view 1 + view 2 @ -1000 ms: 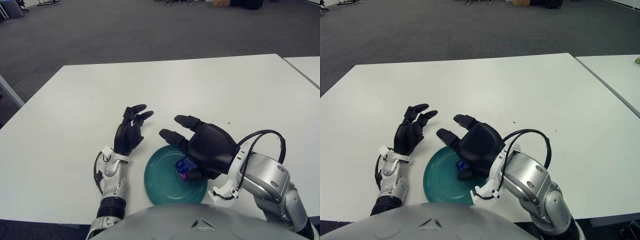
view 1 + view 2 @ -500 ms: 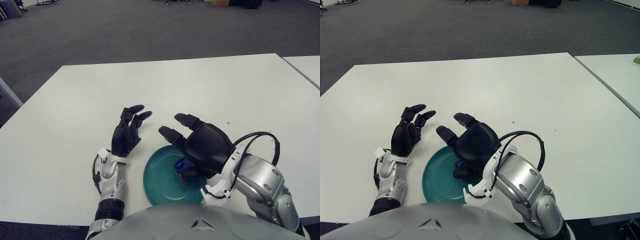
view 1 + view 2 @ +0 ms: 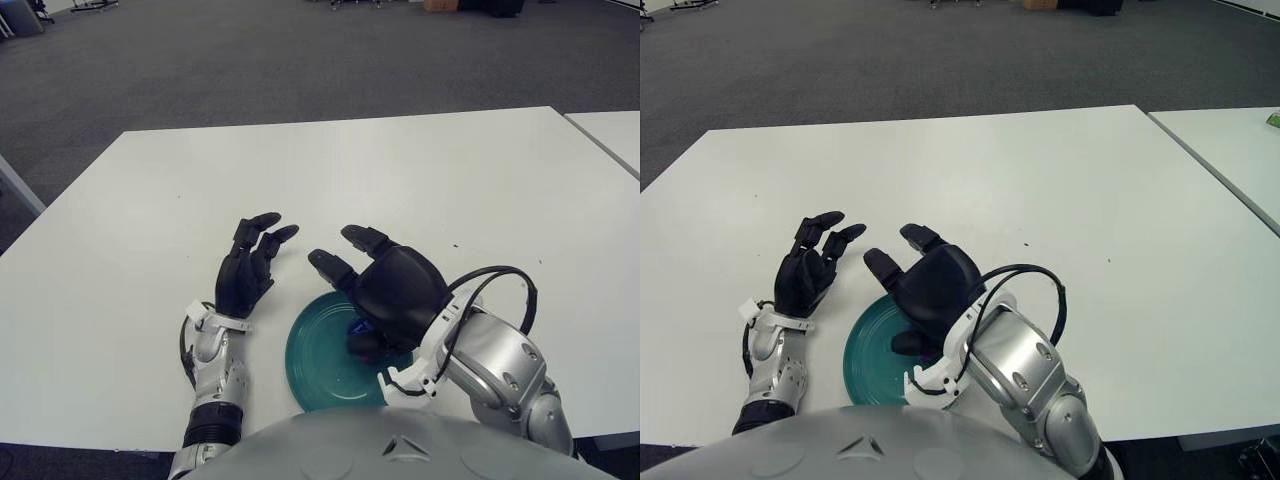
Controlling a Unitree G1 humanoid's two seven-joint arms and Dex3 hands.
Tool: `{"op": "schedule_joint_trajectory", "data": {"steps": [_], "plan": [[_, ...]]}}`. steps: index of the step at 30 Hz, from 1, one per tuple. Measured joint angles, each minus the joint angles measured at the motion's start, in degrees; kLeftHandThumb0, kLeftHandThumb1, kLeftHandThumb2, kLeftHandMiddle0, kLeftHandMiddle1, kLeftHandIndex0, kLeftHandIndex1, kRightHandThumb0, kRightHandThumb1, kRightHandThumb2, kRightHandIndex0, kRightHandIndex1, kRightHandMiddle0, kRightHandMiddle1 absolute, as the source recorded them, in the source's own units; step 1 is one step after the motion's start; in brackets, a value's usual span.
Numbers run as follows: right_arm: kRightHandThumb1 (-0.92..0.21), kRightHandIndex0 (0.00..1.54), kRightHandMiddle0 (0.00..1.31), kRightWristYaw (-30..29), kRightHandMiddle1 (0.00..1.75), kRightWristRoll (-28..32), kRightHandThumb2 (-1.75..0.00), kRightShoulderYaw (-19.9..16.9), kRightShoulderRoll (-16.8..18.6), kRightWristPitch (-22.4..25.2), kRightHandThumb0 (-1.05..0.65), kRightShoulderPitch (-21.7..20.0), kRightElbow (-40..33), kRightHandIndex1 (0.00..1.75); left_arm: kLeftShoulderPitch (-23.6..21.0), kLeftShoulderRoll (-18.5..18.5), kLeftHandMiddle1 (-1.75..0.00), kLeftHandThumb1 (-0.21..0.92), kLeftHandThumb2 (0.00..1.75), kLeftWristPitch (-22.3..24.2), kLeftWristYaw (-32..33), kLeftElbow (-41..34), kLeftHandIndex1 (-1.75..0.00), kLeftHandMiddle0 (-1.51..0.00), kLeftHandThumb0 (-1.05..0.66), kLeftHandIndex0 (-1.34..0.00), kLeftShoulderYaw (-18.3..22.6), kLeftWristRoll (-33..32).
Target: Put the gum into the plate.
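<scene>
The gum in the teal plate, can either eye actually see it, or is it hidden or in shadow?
Left eye view: a sliver of the blue gum packet shows under the black right hand, shaded, over the round teal plate. Right eye view: that hand covers the gum entirely. The black left hand shows left of the plate.

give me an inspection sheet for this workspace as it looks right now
surface: white rectangular table, with tiny dark specks on it.
job's things: round teal plate at the near edge; small blue gum pack shows only as a sliver under the right palm, over the plate.
clutter: nothing seen.
grippers: right hand over the plate's right side, two fingers extended, thumb curled under by the gum; it is open, not gripping. Left hand shows left of the plate, fingers relaxed, holding nothing.
cables: black cable loop at the right wrist; a short one at the left wrist.
surroundings: grey carpet floor; second white table at right.
</scene>
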Motion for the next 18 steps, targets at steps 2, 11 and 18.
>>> {"op": "schedule_joint_trajectory", "data": {"steps": [2,11,18], "plan": [[-0.92,0.02,0.0,0.1,0.0,-0.6,-1.1,0.3,0.4,0.0,-1.05,0.0,0.1,0.0,0.2,0.2,-1.02,0.92,0.7,0.1,-0.3,-0.2,-1.26,-0.17,-0.95,-0.05,0.2,-0.3],[-0.92,0.02,0.0,0.6,0.0,-2.3,-1.1,1.4,2.1,0.0,-1.05,0.0,0.5,0.0,0.9,0.9,-1.02,0.92,0.7,1.1,-0.7,-0.7,-1.26,-0.17,-0.95,-0.05,0.7,-0.8],[-0.92,0.02,0.0,1.1,0.0,-3.2,-1.1,1.9,2.7,0.0,-1.05,-0.1,0.6,0.0,1.3,1.1,-1.02,0.92,0.7,1.4,-1.2,-1.0,-1.26,-0.17,-0.95,-0.05,1.2,-0.9]]}}
